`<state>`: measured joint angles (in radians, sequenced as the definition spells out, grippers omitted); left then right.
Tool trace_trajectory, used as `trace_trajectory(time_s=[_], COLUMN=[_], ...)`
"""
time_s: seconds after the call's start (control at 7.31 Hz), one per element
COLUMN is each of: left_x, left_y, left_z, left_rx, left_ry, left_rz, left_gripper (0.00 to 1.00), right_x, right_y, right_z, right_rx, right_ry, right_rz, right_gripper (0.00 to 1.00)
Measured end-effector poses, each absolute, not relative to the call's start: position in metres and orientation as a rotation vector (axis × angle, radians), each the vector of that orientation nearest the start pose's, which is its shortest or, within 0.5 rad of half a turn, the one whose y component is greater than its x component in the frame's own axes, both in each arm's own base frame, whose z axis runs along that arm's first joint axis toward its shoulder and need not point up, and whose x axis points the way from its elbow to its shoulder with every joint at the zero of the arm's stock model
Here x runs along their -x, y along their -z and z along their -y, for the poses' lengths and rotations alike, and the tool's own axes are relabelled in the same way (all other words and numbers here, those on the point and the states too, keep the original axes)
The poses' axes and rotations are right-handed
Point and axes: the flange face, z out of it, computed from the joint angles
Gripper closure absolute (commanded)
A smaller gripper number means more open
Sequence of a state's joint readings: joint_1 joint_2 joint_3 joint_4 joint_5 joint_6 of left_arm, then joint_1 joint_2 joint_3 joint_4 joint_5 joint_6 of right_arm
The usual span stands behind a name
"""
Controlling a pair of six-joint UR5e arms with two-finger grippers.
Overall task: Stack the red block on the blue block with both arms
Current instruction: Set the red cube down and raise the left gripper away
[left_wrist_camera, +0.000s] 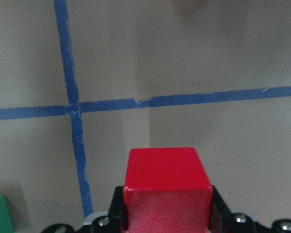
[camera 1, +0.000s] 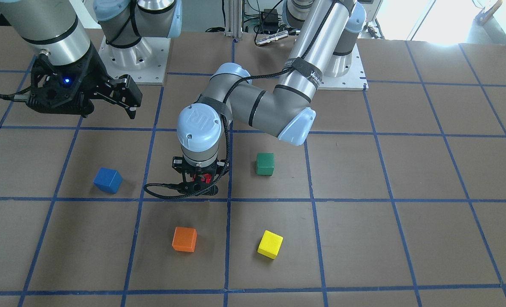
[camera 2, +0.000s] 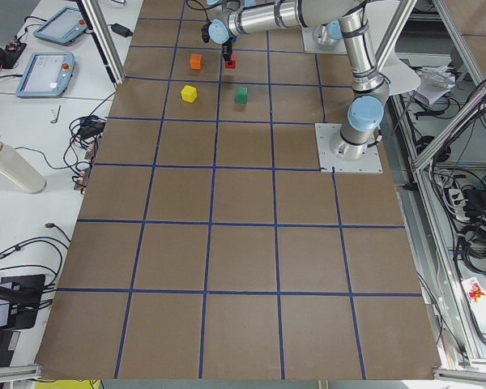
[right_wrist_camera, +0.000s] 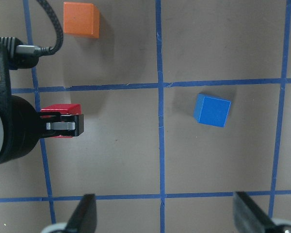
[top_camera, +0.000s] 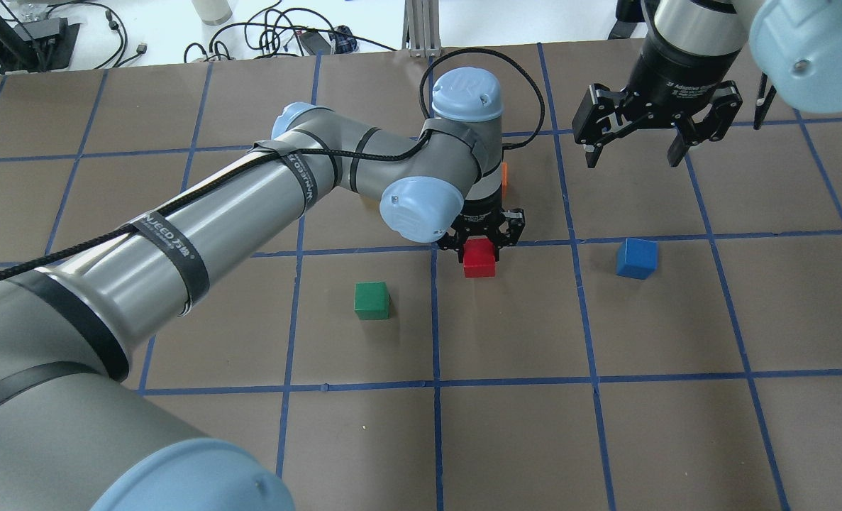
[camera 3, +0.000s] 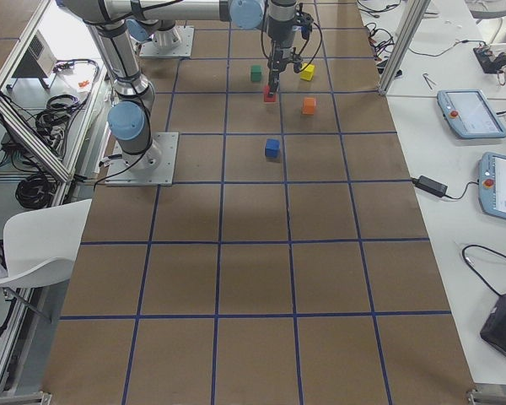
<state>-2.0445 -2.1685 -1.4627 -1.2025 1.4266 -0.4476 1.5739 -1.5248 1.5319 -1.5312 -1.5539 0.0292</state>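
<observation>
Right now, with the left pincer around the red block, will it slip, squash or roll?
Probably rigid: the red block shows crisp edges inside the left pincer. Flat faces suggest it won't roll. Its front looks slightly glossy, so it might slip.

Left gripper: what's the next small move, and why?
Probably open to release the red block. The left gripper looks closed on the red block, which is pinched on both sides in its wrist view. The blue block sits apart toward the robot's right, top bare; the right gripper hangs open, clear of it.
</observation>
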Motion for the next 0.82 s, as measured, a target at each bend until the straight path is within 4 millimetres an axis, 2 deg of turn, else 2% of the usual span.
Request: trace_trajectory(time_s=[0.14, 0.27, 0.41, 0.55, 0.82], left_x=[0.439, 0.438, 0.431, 0.411, 0.331], left_y=[-0.212, -0.213, -0.222, -0.236, -0.278], left_z=[0.530, 0.531, 0.532, 0.539, 0.561], left_rx=[-0.020, -0.020, -0.017, 0.020, 0.157], left_ry=[-0.287, -0.284, -0.271, -0.252, -0.272], left_rz=[-3.197, -3.196, -3.198, -3.183, -3.132], left_gripper=[0.00, 0.00, 0.00, 0.00, 0.00], right_x=[-0.137, -0.137, -0.137, -0.139, -0.144], right_y=[-0.480, -0.480, -0.480, -0.478, -0.457], right_z=[0.506, 0.506, 0.506, 0.506, 0.501], right_rx=[-0.041, -0.041, -0.041, -0.042, -0.044], right_ry=[-0.072, -0.070, -0.070, -0.076, -0.111], right_rz=[-3.124, -3.124, -3.124, -3.123, -3.112], right_gripper=[0.00, 0.00, 0.00, 0.00, 0.00])
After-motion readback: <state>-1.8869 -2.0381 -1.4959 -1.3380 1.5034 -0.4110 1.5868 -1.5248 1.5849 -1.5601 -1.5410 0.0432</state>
